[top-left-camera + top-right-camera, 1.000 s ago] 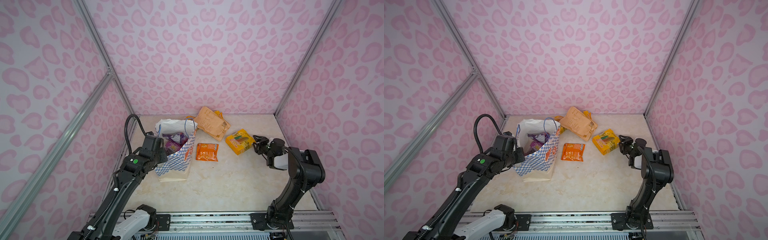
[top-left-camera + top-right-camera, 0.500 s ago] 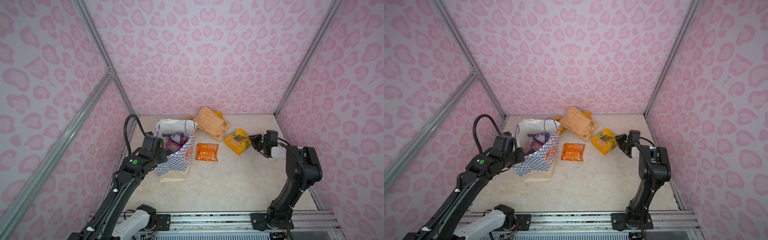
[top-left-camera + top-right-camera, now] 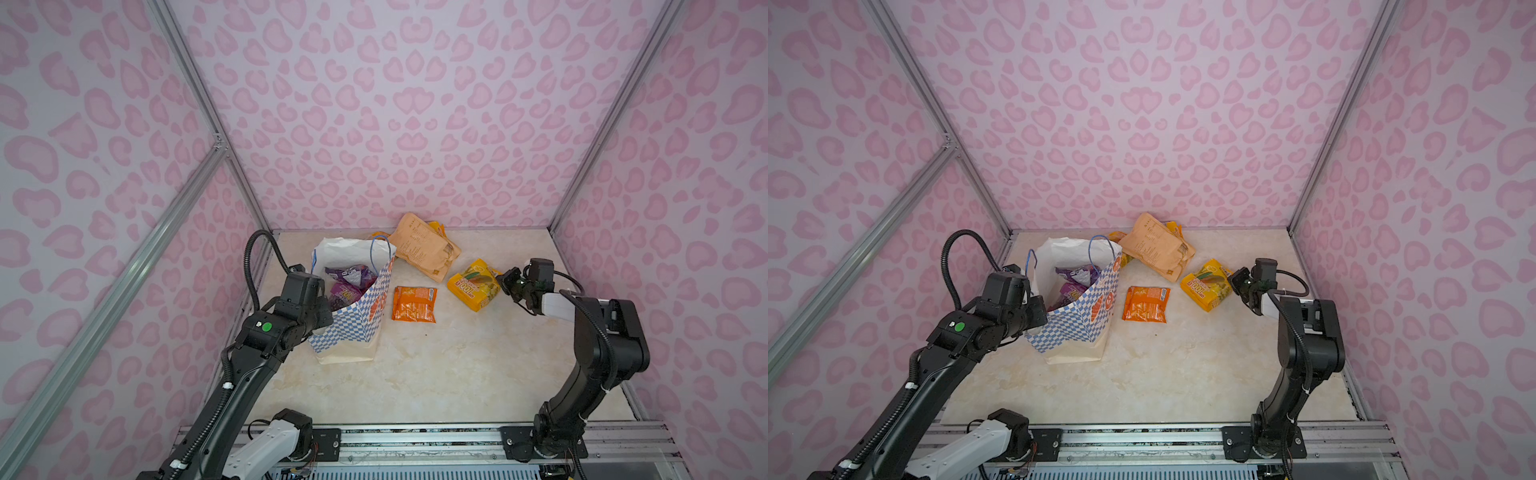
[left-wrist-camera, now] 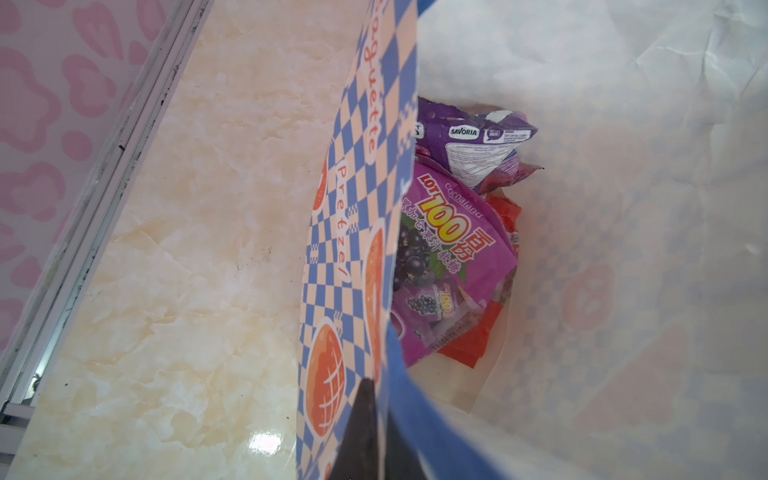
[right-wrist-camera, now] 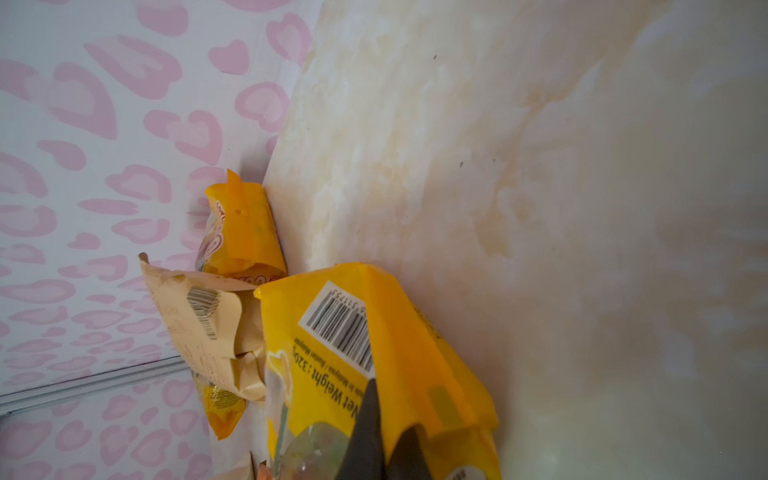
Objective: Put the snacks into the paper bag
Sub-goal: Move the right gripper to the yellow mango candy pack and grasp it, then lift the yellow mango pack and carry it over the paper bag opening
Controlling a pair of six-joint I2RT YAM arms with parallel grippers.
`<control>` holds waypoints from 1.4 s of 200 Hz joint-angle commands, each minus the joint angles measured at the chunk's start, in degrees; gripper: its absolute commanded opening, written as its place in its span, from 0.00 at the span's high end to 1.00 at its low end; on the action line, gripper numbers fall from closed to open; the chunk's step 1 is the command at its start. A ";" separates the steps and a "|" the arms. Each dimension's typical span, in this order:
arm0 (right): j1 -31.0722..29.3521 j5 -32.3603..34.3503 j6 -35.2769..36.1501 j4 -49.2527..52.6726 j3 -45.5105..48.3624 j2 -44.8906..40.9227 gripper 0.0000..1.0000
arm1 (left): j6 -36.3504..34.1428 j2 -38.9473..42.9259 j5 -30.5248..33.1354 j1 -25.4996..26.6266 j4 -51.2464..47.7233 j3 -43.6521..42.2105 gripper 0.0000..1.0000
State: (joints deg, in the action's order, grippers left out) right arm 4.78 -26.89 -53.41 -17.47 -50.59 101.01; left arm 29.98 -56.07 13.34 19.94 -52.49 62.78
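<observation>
The checkered paper bag (image 3: 358, 328) (image 3: 1084, 328) stands open at the left. My left gripper (image 4: 376, 401) (image 3: 323, 318) is shut on its near rim. Inside lie purple packets (image 4: 449, 257) (image 3: 350, 277) and a red one (image 4: 467, 343). At the right, my right gripper (image 5: 388, 415) (image 3: 505, 280) (image 3: 1238, 280) is shut on the edge of the yellow packet (image 5: 328, 357) (image 3: 473, 284) (image 3: 1206, 284). An orange packet (image 3: 414, 304) (image 3: 1145, 304) lies flat between bag and yellow packet. The tan pouch (image 3: 424, 245) (image 3: 1156, 245) (image 5: 195, 316) lies behind, partly over another yellow packet (image 5: 245, 232).
Pink patterned walls close the cell on three sides, with a metal rail (image 4: 95, 199) along the floor edge beside the bag. The marble floor (image 3: 436, 365) stretches bare in front of the packets. Both arm bases sit on the front rail (image 3: 415, 440).
My right gripper has moved in toward the yellow packet and closed on its right edge. The left gripper and the bag have stayed put.
</observation>
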 commanded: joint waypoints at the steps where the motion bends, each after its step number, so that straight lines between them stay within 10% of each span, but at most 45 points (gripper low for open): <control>1: -0.96 0.16 1.74 2.02 1.30 -5.61 1.00 | 0.18 0.17 0.02 0.01 -0.52 0.15 0.96; 125: -27.04 17.84 21.18 27.96 -19.70 -38.70 1.00 | 1.81 0.77 -2.33 -0.04 -0.06 1.58 0.97; 206: -50.25 21.07 28.80 28.31 -47.53 -23.85 1.00 | 4.08 -0.44 -0.16 0.00 -1.78 4.19 0.97; 280: -55.25 15.47 29.91 26.55 -66.43 -1.99 1.00 | 4.48 0.88 0.26 -0.02 -2.70 4.16 0.97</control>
State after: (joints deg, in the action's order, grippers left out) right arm -50.00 -9.08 -24.60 14.31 -114.13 94.65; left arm 33.87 -55.81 12.62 19.92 -55.83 66.52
